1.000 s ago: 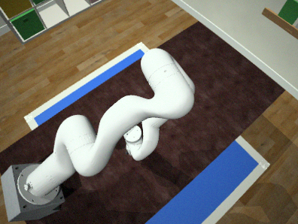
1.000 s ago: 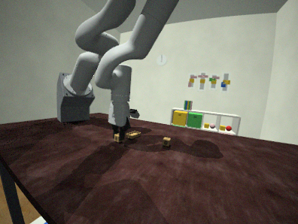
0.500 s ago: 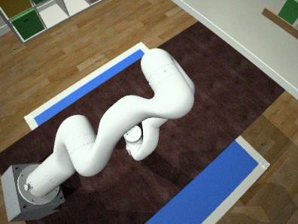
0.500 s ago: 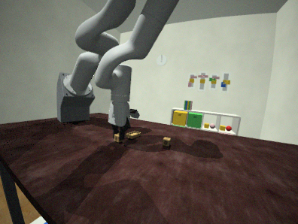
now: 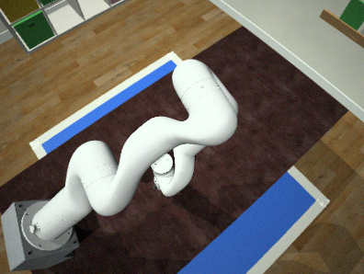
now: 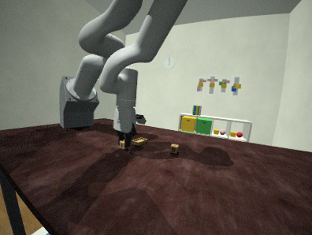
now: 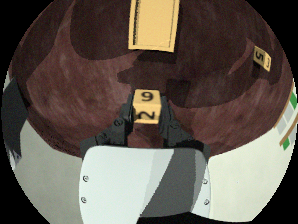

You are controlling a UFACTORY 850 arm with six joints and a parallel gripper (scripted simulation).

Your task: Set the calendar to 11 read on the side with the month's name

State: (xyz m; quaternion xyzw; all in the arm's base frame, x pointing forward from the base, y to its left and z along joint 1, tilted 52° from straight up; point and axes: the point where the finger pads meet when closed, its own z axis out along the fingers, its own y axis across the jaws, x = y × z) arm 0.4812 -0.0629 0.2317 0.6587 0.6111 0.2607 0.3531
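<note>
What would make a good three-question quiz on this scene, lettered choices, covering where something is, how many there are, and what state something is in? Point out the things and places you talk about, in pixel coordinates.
1. Where is the cube showing 5 and 3 (image 6: 174,149) (image 7: 262,59)?
A) In the tray (image 6: 140,141) (image 7: 154,25)
B) On the table (image 6: 165,177) (image 7: 60,105), apart from the tray
C) Between the claw's (image 6: 124,145) (image 7: 147,107) fingers

2. How many number cubes are visible?
A) One
B) Two
C) Four

3. What state is the claw in?
A) Wide open
B) Shut on nothing
C) Closed around a cube

Answers:
1: B, the wrist view shows bare table between it and the tray.
2: B, one is at the claw, another off to the side.
3: C, black fingers flank the cube showing 9 and 2 (image 6: 123,144) (image 7: 147,106).

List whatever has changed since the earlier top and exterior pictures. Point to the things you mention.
Nothing has visibly changed. The arm (image 5: 161,131) (image 6: 128,55) and tool (image 6: 124,143) (image 7: 146,103) keep their pose, with one number cube (image 6: 122,145) (image 7: 147,104) at the fingers; the other cube (image 6: 174,148) (image 7: 261,58) and the wooden tray (image 6: 139,141) (image 7: 154,25) stay put.
</note>
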